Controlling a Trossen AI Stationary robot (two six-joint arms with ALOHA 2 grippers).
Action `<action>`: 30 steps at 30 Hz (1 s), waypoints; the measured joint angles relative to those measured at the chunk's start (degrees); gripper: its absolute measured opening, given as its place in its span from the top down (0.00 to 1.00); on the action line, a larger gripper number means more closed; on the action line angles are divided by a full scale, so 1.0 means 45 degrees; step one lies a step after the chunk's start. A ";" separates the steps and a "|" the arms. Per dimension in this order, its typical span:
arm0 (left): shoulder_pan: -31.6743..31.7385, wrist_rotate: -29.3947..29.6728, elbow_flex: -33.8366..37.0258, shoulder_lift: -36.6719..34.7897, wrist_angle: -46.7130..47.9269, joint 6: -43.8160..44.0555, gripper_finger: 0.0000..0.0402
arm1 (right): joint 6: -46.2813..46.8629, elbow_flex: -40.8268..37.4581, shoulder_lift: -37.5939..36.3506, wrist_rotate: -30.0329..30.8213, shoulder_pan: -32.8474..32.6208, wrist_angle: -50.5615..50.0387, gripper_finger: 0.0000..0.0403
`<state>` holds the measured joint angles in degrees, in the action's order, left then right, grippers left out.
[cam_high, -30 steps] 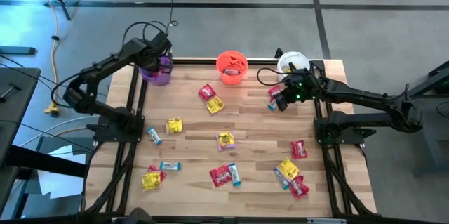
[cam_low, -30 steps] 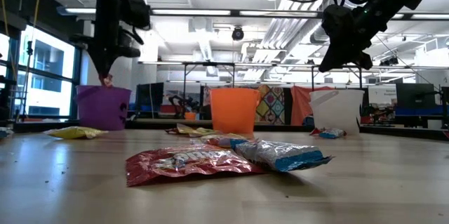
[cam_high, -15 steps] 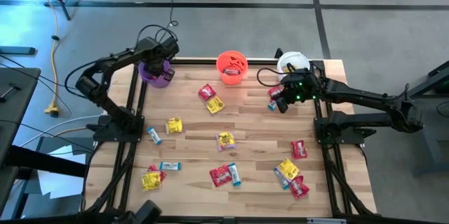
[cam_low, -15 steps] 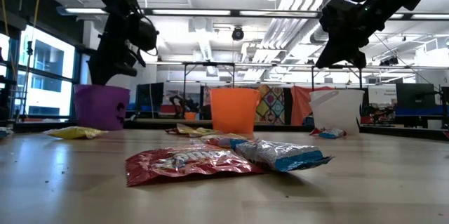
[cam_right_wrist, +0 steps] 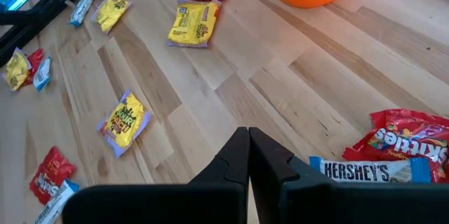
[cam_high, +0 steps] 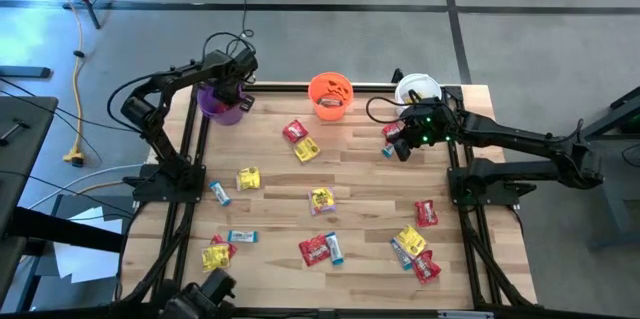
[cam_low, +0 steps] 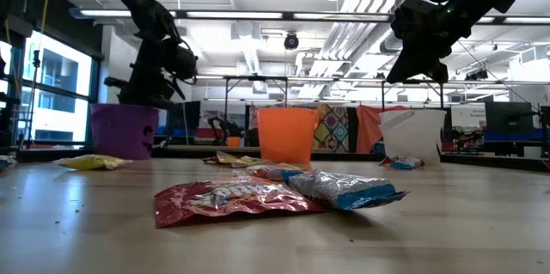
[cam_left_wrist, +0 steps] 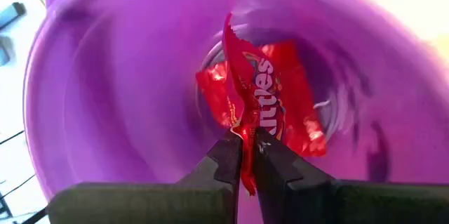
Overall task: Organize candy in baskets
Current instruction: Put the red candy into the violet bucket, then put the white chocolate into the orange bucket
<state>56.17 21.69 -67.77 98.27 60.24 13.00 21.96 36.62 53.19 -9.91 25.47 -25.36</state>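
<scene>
My left gripper (cam_left_wrist: 245, 142) reaches down into the purple bucket (cam_high: 222, 106) at the far left corner, shut on a red candy packet (cam_left_wrist: 261, 87). In the low view its fingertips are hidden behind the purple bucket (cam_low: 126, 130). The orange bucket (cam_high: 330, 96) and white bucket (cam_high: 417, 89) stand along the far edge. My right gripper (cam_right_wrist: 249, 138) hangs shut and empty above the table near the white bucket, beside a red packet (cam_right_wrist: 410, 136) and a blue-and-white bar (cam_right_wrist: 365, 171) lying flat. My left gripper pinches the red packet by one thin edge (cam_left_wrist: 243, 120) between its two fingers, coming from above and pointing steeply down into the bucket. The packet hangs below the fingers toward the bucket's floor. Whether the red wrapper there is part of it or a second packet, I cannot tell.
Loose candy lies over the wooden table: yellow packets (cam_high: 248, 179) (cam_high: 321, 197), a red packet with a blue bar (cam_high: 320, 249) near the middle front, more at the front right (cam_high: 415, 249) and front left (cam_high: 216, 255). Bare wood lies between the groups.
My left gripper has sunk from above the purple bucket's rim down into the bucket, rolling its wrist as it went, still shut on the red packet. In the low view the packet showed above the rim earlier and is hidden behind the rim now.
</scene>
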 joint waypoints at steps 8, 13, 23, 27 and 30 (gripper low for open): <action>-0.0097 -0.0148 -0.0010 -0.0268 -0.0329 -0.0291 0.88 | -0.0098 0.0000 0.0000 0.0001 0.0000 0.0000 1.00; -0.0227 0.0021 -0.0010 -0.0784 -0.0325 -0.0616 0.76 | -0.0317 0.0000 0.0000 0.0005 0.0000 0.0000 1.00; -0.1929 -0.1019 -0.0010 -0.3754 0.0001 -0.1123 0.65 | -0.0870 0.0000 0.0000 0.0018 0.0000 0.0000 1.00; -0.3379 -0.1975 0.0147 -0.5406 0.0045 -0.1050 0.64 | -0.1013 0.0000 0.0000 0.0053 0.0000 0.0000 1.00; -0.4616 -0.2685 0.0400 -0.6574 0.0090 -0.1017 0.65 | -0.1311 0.0000 0.0000 0.0046 -0.0003 0.0000 1.00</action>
<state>35.40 9.60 -65.97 68.69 60.65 8.42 16.05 36.62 53.19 -9.70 25.46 -25.36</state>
